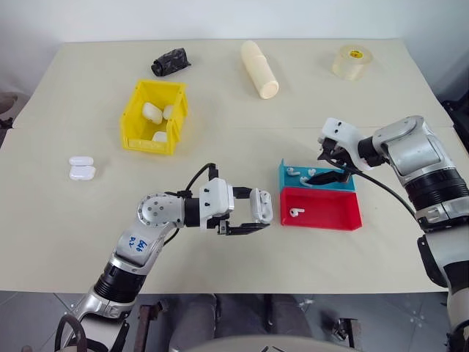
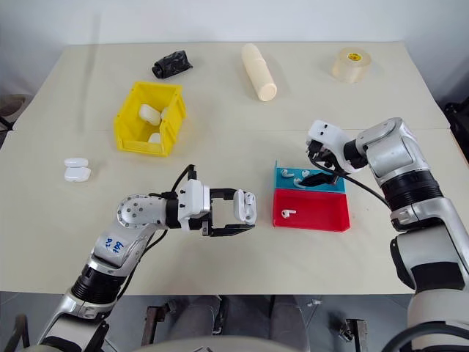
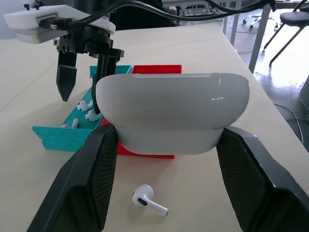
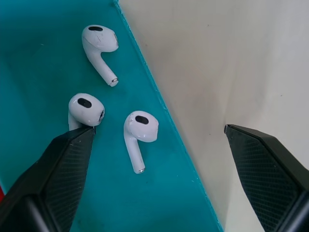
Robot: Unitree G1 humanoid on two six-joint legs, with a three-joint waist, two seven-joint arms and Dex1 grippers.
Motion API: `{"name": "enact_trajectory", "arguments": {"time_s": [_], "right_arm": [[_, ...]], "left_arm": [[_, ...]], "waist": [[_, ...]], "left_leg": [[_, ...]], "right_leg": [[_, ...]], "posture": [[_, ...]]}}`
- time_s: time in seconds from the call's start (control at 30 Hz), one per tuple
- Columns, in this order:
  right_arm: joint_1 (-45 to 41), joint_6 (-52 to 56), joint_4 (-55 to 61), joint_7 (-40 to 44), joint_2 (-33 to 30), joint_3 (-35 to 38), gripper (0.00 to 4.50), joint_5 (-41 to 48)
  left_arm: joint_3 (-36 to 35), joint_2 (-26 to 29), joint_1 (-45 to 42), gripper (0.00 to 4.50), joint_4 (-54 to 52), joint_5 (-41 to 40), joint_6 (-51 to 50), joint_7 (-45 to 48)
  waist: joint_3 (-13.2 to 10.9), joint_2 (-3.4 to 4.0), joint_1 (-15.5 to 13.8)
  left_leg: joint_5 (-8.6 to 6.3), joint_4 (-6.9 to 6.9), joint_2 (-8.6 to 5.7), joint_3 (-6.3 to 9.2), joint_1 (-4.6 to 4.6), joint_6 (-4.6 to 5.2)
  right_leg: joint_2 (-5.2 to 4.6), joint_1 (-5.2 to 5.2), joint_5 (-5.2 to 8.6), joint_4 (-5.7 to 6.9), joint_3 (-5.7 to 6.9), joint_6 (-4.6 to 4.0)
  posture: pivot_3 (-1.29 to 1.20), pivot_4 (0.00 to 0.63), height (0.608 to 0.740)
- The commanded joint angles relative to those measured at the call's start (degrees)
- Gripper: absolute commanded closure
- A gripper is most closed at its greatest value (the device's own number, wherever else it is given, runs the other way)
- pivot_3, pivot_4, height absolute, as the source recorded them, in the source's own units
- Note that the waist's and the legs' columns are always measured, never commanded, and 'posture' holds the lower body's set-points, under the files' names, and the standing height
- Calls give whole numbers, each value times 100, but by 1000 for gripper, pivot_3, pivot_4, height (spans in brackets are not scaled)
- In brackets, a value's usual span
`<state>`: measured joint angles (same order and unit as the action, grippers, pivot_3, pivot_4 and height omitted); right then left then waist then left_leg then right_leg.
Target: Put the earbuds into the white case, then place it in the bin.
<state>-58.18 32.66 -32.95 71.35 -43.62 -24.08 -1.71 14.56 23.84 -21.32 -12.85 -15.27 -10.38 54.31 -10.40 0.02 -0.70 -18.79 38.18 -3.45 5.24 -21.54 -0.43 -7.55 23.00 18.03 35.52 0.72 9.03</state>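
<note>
Left end effector point(image 1: 258, 217), nearest, clamped on white case point(image 1: 262, 206), held level just beside red tray point(image 1: 344, 218). Earbuds: three in teal tray point(image 4: 29, 58), one in red tray, one loose on surface point(image 3: 148, 200). Right end effector point(image 4: 154, 145) gapes wide and empty over teal tray edge. Step: earbud pickup; next, centre on one earbud point(image 4: 139, 134), then pinch. Yellow bin point(image 1: 134, 128) well apart, holding cases.

The teal tray's wall point(image 4: 159, 111) stands between the right pincer's point(image 4: 159, 140) spread fingers.

Overhead stereo pair, close wrist cameras
</note>
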Motion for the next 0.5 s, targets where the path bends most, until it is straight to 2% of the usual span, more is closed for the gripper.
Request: {"name": "enact_trajectory", "arguments": {"time_s": [0.03,0.2,0.5], "right_arm": [[-93,-85,-92,-40,11,142,919,-150],[-42,-56,-25,-21,69,161,2565,-174],[65,-24,105,-29,86,154,2565,-261]], "left_arm": [[0,2,40,1743,-274,2,65,-55],[-16,27,48,1743,-280,2,69,-51],[-12,32,30,1743,-291,-6,57,-56]], "waist": [[0,0,5],[0,0,21],[0,0,59]], "left_leg": [[0,1,0,0,0,0],[0,7,0,0,0,-1],[1,6,0,0,0,-1]], "right_leg": [[0,0,0,0,-1,0],[0,0,0,0,-1,0],[-1,0,0,3,-1,0]], "posture": [[0,150,740],[0,150,740],[0,150,740]]}}
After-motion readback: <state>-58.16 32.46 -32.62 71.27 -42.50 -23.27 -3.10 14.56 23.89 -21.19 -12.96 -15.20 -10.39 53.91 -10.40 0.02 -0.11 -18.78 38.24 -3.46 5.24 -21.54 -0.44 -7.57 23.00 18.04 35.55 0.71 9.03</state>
